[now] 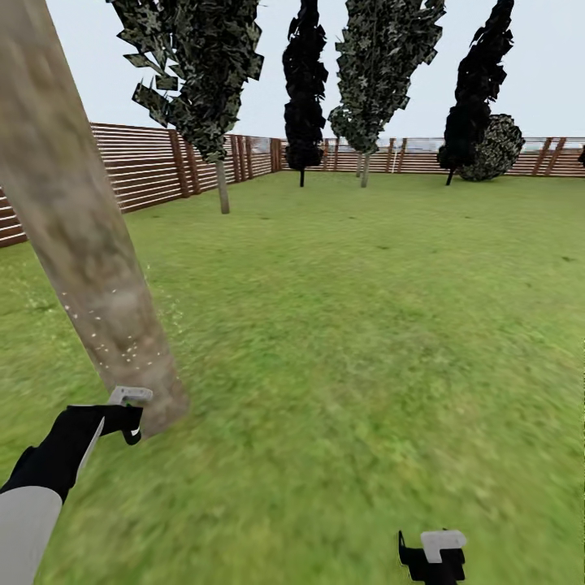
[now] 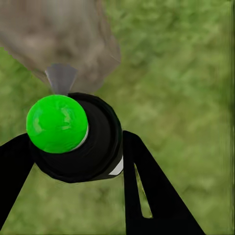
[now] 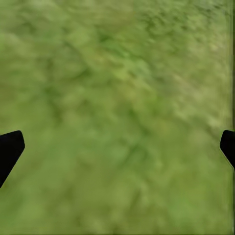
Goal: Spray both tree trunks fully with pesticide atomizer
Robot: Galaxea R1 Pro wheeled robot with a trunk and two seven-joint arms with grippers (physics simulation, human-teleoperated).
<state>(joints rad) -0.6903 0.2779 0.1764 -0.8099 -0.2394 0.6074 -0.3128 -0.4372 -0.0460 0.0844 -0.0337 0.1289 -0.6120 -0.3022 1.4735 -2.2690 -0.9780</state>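
Where the mottled tree trunk (image 1: 89,268) meets blurred lawn (image 1: 366,341), the left end effector (image 2: 73,147) pinches the dark cylindrical pesticide atomizer (image 2: 90,142). Its cap dot reads green. Right end effector (image 3: 117,147) spread wide.

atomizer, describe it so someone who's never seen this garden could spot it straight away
Start at the thick mottled tan-grey tree trunk leaning up the left side of the lawn. At its base, the left claw is shut on the pesticide atomizer, a dark cylinder aimed at the bark. Its bright green dome on the cap sets it apart from the claw's black fingers around it.
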